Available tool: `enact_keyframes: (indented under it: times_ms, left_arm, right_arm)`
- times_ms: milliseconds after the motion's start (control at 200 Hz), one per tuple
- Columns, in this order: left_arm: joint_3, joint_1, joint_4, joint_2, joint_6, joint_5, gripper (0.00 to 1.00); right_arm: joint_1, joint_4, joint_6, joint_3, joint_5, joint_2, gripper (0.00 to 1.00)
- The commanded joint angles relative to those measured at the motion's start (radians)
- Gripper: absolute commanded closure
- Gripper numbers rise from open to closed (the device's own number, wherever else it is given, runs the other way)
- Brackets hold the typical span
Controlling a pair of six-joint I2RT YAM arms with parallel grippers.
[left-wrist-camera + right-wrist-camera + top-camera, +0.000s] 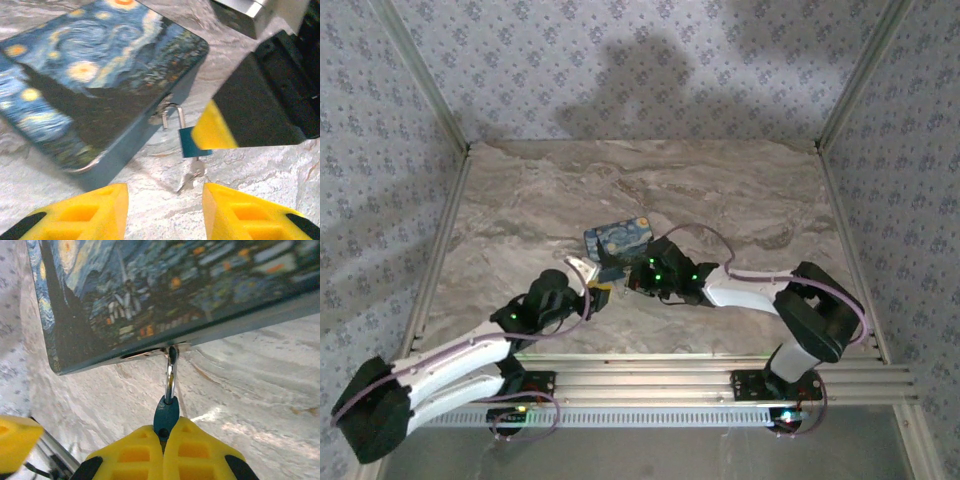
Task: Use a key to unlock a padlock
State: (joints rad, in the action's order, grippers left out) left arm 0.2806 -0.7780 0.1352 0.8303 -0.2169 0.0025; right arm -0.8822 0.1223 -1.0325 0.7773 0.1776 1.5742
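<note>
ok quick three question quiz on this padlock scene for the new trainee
1. True or false: the right jaws are shut on the small teal padlock.
2. Where is the silver key? A) hanging below the padlock B) in the left jaws C) on top of the blue starry-night tin box
3. Fill in: the left jaws stand ____, holding nothing.
Key: 1 true; 2 A; 3 open
</note>
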Motion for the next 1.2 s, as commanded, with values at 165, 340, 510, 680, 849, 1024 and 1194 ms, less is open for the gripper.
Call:
enact_keyframes:
  times_ms: [165,340,510,680,849,1024,1194]
  left_arm:
    - [-0.031,0.111,-0.179,-0.150,-0.150,0.063,0.55]
    - [0.002,0.156,-0.197,-0.065,-0.177,0.147,0.55]
    - [0.025,0.157,-0.139,0.036,-0.200,0.181,0.56]
    - [0.056,0.161,-0.123,0.117,-0.202,0.197,0.56]
    - [0.068,0.171,-0.117,0.167,-0.207,0.204,0.56]
    - [0.071,0.184,-0.114,0.170,-0.210,0.220,0.56]
    - [0.082,0.190,-0.134,0.155,-0.205,0.221,0.56]
  right_arm:
    - [0.042,-0.162,0.253,0.066,0.080,-0.006,1.00]
    - [0.046,-0.212,0.287,0.071,0.054,-0.011,1.00]
    - [0.070,-0.221,0.336,0.064,0.071,-0.024,1.00]
    - [0.105,-0.315,0.504,0.132,0.170,0.011,1.00]
    - [0.106,-0.372,0.568,0.179,0.184,0.021,1.00]
    - [0.116,-0.359,0.541,0.174,0.173,0.017,1.00]
    - [0.151,-0.243,0.449,0.098,0.194,-0.006,1.00]
